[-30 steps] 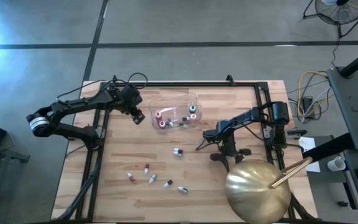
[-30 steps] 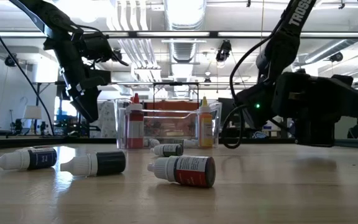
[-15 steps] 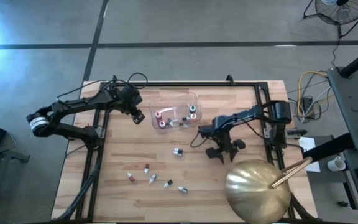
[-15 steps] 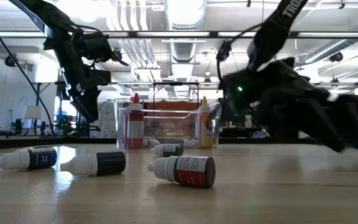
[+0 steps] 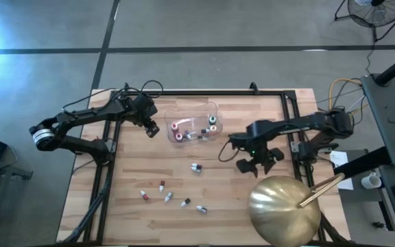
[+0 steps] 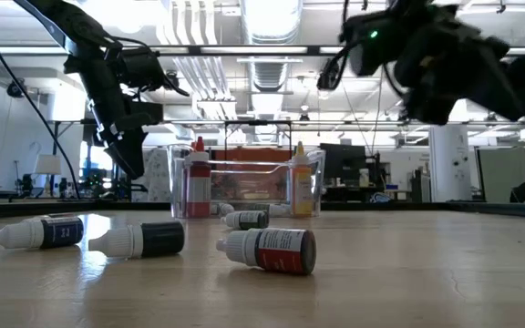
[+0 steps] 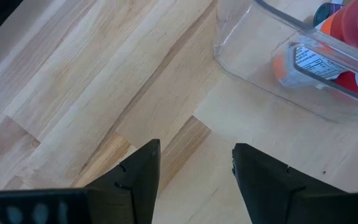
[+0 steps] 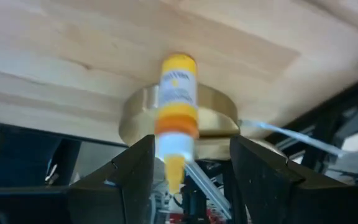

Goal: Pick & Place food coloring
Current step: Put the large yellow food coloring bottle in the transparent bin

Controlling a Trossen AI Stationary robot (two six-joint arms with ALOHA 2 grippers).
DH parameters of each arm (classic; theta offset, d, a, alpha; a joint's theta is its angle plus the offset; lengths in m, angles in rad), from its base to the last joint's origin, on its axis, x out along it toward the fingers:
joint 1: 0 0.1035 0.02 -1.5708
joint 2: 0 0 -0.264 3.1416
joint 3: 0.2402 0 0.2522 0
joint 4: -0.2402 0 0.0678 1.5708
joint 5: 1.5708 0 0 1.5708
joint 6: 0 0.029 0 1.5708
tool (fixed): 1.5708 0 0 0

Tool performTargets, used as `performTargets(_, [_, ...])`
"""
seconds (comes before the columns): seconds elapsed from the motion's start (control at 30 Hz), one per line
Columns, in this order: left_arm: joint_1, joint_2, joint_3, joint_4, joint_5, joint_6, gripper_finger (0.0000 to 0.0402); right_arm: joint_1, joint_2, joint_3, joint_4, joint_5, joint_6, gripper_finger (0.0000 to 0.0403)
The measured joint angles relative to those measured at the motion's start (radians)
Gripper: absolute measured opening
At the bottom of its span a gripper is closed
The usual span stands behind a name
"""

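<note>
Right wrist view shows the right claw (image 8: 182, 165) part open and empty, and a yellow-capped food coloring bottle (image 8: 178, 109), its long axis running straight out between the two dark fingers (image 8: 263, 171), cap end farthest from the wrist, with the gold dome (image 8: 179, 118) behind it. Low view has three loose bottles lying on their sides on the counter (image 6: 408, 273) up front: a red-labelled one (image 6: 267, 250) with its white cap to the picture's left, and two dark ones (image 6: 138, 239) (image 6: 36, 231) likewise pointing left. Farther back a fourth bottle (image 6: 246, 219) lies before the clear tub (image 6: 244, 182), where bottles stand upright. Seen from above, the right claw (image 5: 256, 163) hangs above the counter, near the dome. The left claw (image 7: 194, 171) hovers with its fingers parted and empty, just beside the tub's corner (image 7: 253, 74).
</note>
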Motion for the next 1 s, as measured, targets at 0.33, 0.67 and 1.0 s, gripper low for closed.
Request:
performTargets(0.33, [-0.001, 0.0, 0.0, 0.0, 0.001, 0.004, 0.0174, 0.138, -0.088, -0.053, 0.062, -0.057, 0.227, 0.0201])
performTargets(0.67, [-0.001, 0.0, 0.0, 0.003, 0.001, 0.006, 0.0174, 0.215, -0.08, -0.057, 0.162, -0.031, 0.388, 0.0201])
performTargets(1.0, [0.0, 0.0, 0.0, 0.003, 0.001, 0.006, 0.0174, 0.227, -0.078, -0.064, 0.2, 0.049, 0.441, 0.0201])
